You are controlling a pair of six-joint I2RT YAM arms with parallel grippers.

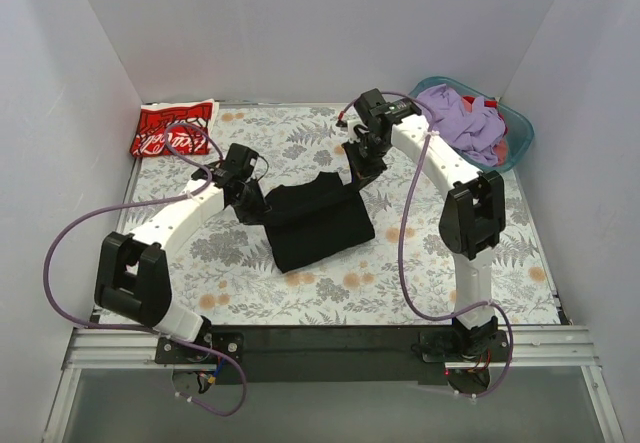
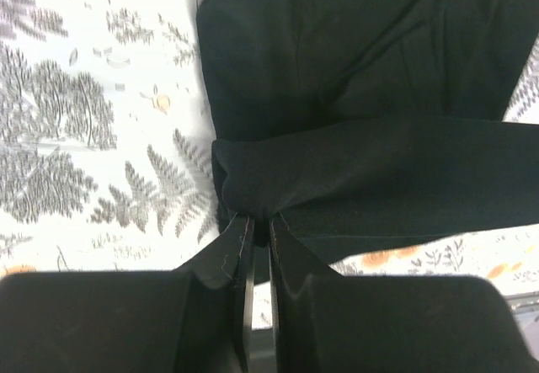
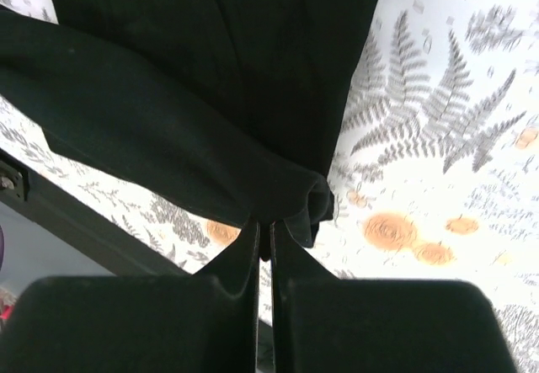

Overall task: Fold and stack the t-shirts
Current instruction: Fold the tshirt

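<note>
Seen from above, the red t-shirt [image 1: 172, 129] carries white print too small to read. In both wrist views the black t-shirt [image 2: 362, 78] runs off the frame, its pinched fold vanishing inside the left claw [image 2: 259, 220] and the right claw [image 3: 264, 224].

Far corners are blocked by the red t-shirt [image 1: 172, 128] and teal bin [image 1: 520, 135]; the near tabletop [image 1: 330, 298] is left open.
</note>
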